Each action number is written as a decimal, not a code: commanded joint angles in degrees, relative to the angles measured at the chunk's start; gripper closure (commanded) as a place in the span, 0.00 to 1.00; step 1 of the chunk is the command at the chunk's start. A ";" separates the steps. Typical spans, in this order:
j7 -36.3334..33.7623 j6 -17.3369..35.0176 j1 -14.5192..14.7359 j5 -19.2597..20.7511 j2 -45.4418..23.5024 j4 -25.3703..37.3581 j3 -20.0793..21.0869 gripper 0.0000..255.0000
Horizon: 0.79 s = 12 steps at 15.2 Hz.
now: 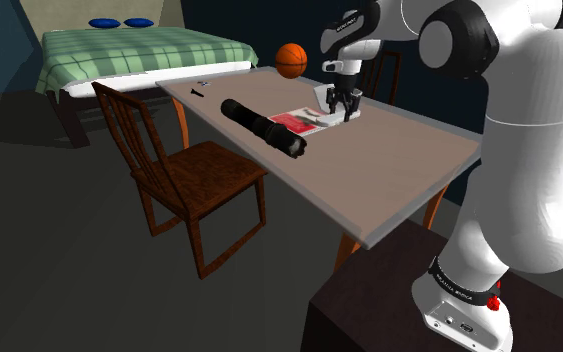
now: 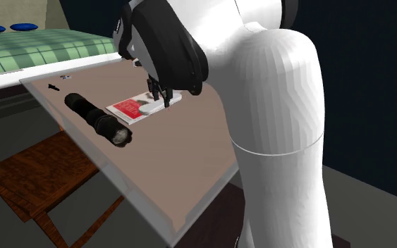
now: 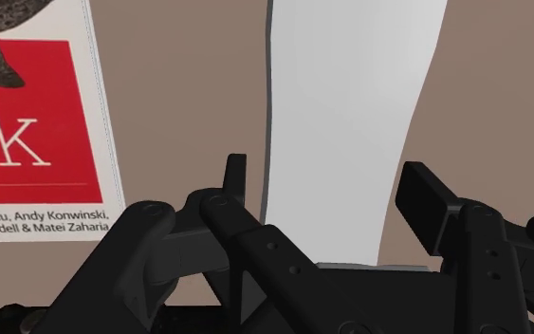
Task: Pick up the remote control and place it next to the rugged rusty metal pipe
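Fingers (image 3: pixel 424 194) spread wide, set astride white remote (image 3: pixel 350 114), gap seen at one side, nothing clamped | remote laid flat on bench (image 1: pixel 409 150), just beside red-and-white book (image 1: pixel 291 124) | dark pipe (image 1: pixel 264 127) laid beyond book, apart from remote

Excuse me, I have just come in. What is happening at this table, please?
The white arm holds its black gripper low over the table, around a white remote control that lies beside a red and white book. The jaws stand apart on either side of the remote control and do not seem to clasp it yet. The dark pipe, the remote's destination, lies on the other side of the book. The pick-up appears not yet done.
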<state>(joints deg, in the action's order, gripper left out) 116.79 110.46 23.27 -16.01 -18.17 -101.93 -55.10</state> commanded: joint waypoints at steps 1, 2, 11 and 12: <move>0.37 1.34 -0.14 -0.50 -0.45 -1.05 0.25 1.00; 0.57 1.99 -0.25 -0.81 -0.75 -1.53 0.41 1.00; 2.66 7.58 -1.60 -4.03 -3.89 -5.18 2.27 1.00; 2.92 8.17 -1.79 -4.43 -4.28 -5.52 2.52 1.00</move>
<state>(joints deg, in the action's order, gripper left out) 119.52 117.97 21.61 -20.00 -22.04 -107.10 -52.86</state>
